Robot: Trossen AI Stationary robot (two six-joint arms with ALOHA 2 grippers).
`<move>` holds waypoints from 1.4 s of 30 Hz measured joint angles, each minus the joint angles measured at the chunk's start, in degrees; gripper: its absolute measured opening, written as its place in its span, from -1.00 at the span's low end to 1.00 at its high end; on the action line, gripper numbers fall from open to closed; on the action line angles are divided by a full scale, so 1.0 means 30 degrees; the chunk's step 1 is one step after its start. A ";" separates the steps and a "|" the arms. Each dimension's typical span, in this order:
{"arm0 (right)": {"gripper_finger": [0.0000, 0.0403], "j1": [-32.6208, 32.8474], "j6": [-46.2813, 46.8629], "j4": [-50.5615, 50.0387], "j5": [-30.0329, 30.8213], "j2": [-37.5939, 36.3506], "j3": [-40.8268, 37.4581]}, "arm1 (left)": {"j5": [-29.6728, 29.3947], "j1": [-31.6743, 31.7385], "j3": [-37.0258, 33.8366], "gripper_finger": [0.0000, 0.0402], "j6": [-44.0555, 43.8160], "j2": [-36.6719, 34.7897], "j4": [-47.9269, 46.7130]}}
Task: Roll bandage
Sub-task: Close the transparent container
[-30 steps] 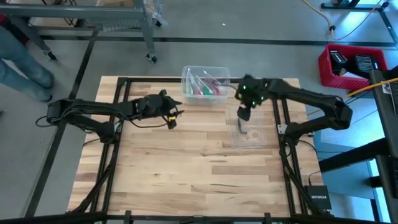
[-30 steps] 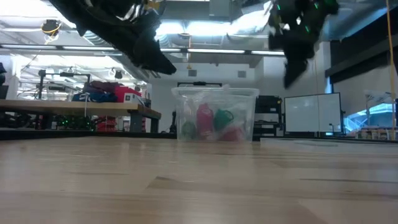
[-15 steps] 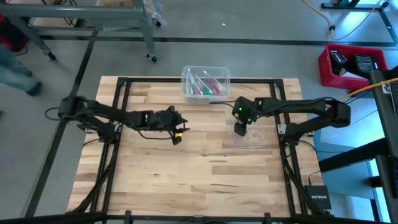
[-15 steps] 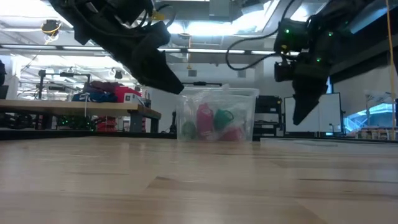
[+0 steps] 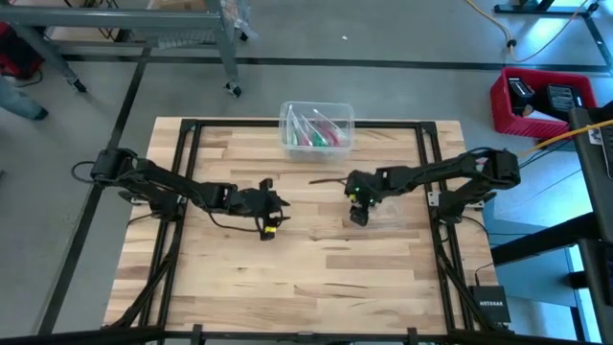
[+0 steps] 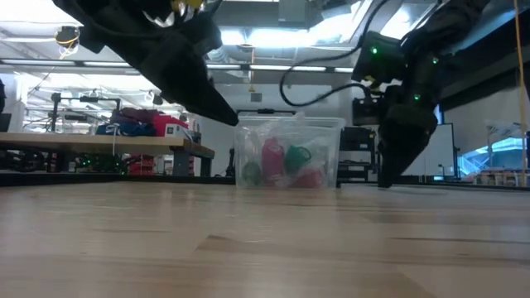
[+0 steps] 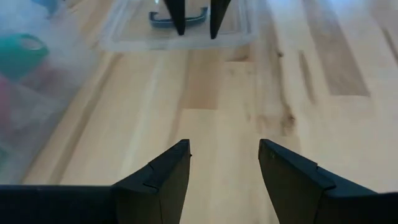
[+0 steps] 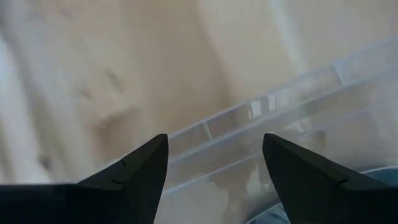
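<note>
So the bandage (image 5: pixel 305 137) is out on the table (image 5: pixel 316 278). It's sitting at a flat clear tray, to the right of the clear tub (image 5: pixel 347 113) at the far edge and nearer than it. The left wrist view catches it as a blue-grey thing at the tray. It looks wadded or rolled, not laid flat, so I can't really tell which way its long axis runs.

The bit that matters is that both grippers are on the near side of the tub, one on each side of it.

- The left gripper (image 5: pixel 273 203) is near-left of the tub and aimed right across the boards, so the tub is off to its side, not ahead of it. Its fingers are spread and empty.
- The right gripper (image 5: pixel 358 215) is near-right of the tub and pointing down at the left edge of the flat clear tray (image 5: pixel 393 216). Its fingers are also spread with nothing between them.

The right one is clearly closer. My guess is the right arm only has to come down at the tray beneath it.
</note>
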 joint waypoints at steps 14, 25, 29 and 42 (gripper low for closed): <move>0.32 0.4672 0.0942 0.4848 -0.1117 0.1835 0.2157 | 0.0001 -0.2410 0.0040 -0.09 -0.0560 0.1651 0.1247; 0.32 0.8303 0.3254 -0.5583 0.2792 0.1683 0.6547 | -0.0399 -0.3498 0.0907 -0.09 -0.1592 0.2985 0.2109; 0.32 0.9110 0.6548 -0.3435 0.2974 0.1802 0.5761 | -0.0655 -0.3602 0.0918 -0.09 -0.2206 0.3006 0.2077; 0.26 1.0028 1.1408 -0.0957 0.3326 0.3384 0.5157 | -0.0655 -0.3594 0.0918 -0.09 -0.3157 0.3009 0.1908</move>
